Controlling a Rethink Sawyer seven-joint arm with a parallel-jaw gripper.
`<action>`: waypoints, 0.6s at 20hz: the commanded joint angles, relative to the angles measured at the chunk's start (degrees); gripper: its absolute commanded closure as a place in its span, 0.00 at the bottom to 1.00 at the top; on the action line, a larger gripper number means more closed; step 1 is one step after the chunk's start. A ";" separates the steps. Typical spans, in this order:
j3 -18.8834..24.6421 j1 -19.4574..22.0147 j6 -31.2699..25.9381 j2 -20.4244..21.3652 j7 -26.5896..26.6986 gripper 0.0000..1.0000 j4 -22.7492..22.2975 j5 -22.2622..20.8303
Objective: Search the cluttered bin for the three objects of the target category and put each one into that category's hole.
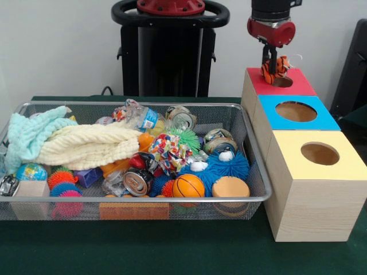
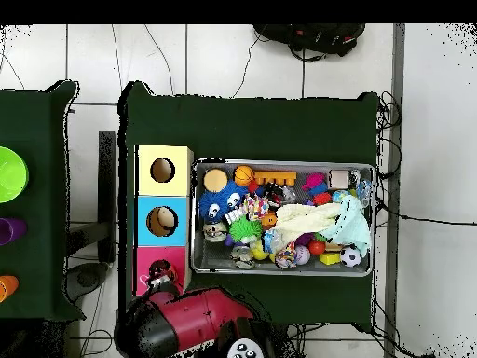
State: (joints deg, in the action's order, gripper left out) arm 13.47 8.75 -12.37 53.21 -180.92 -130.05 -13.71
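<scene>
While the gripper [image 1: 269, 62] holds a tiger toy [image 1: 276, 66], clutter fills the bin [image 1: 241, 123].

Surface: dark green cloth-covered surface [image 1: 172, 252] carries everything in the front view.
Second surface: another green-covered surface [image 2: 33, 112] lies at the left edge of the overhead view, apart from the main one.
Bowl: a bright lime-green round bowl [image 2: 11, 173] sits on that second surface, cut by the picture's edge.
Cups: a purple cup [image 2: 7, 230] and an orange cup [image 2: 6, 287] lie below the bowl, also cut by the edge.
Floor: pale tiled floor [image 2: 429, 140] with dark grout lines surrounds both surfaces.
Cables: thin black cables [image 2: 391, 117] trail over the tiles near the main surface's right side.
Wall: plain pale wall [image 1: 57, 46] fills the background in the front view.
</scene>
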 commanded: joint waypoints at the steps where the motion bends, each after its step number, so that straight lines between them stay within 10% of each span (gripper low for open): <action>1: 4.92 3.39 3.95 1.22 3.45 1.00 -5.16 -3.02; 12: 0.31 -2.40 4.31 -3.50 1.53 1.00 -0.44 -3.56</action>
State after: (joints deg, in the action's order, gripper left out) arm 13.02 7.02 -9.50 52.87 -180.92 -131.97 -15.41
